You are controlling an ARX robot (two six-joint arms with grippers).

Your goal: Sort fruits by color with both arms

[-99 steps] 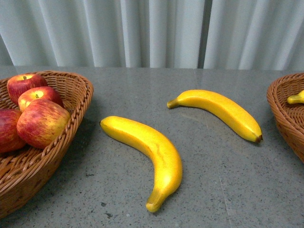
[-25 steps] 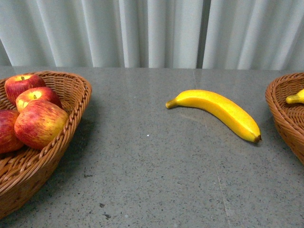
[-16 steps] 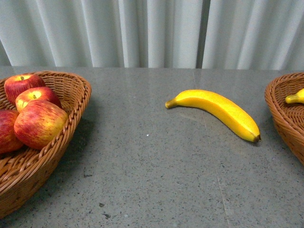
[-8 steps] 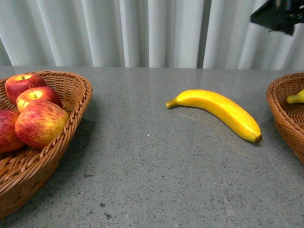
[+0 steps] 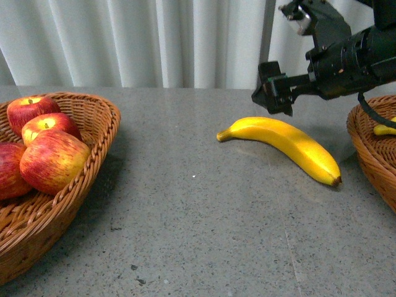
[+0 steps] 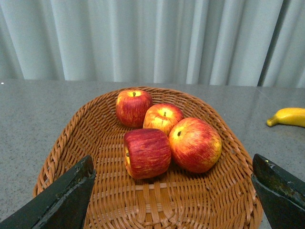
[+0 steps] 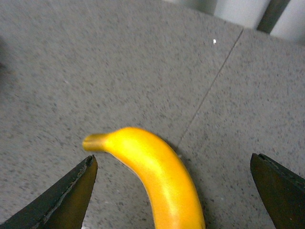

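- The banana [image 5: 281, 145] lies flat on the table [image 5: 185, 235], just beside the right basket [image 5: 365, 142] on its open side. The dark blossom tip is the end nearest that basket and the stem is the end farthest from it.
- Its long axis runs slantwise away from the right basket, curving gently, so the thick middle sits between stem and basket.
- The right gripper [image 5: 274, 90] hangs above the stem end, clear of the fruit. Its fingers [image 7: 71, 193] are spread wide and hold nothing.
- In the right wrist view the stem and neck lie between the two fingers, with the body running back under the wrist. The jaws therefore already stand across the axis, not along it.
- The grasp probably calls for a straight descent, perhaps with a small shift toward the right basket to reach thicker flesh.
- A second banana [image 5: 385, 128] peeks over the right basket's rim.
- The left gripper [image 6: 172, 195], also wide and empty, is held back in front of the left basket [image 5: 99, 124] of apples [image 5: 52, 161], well apart from the right basket. The right arm is clearly the nearer one.
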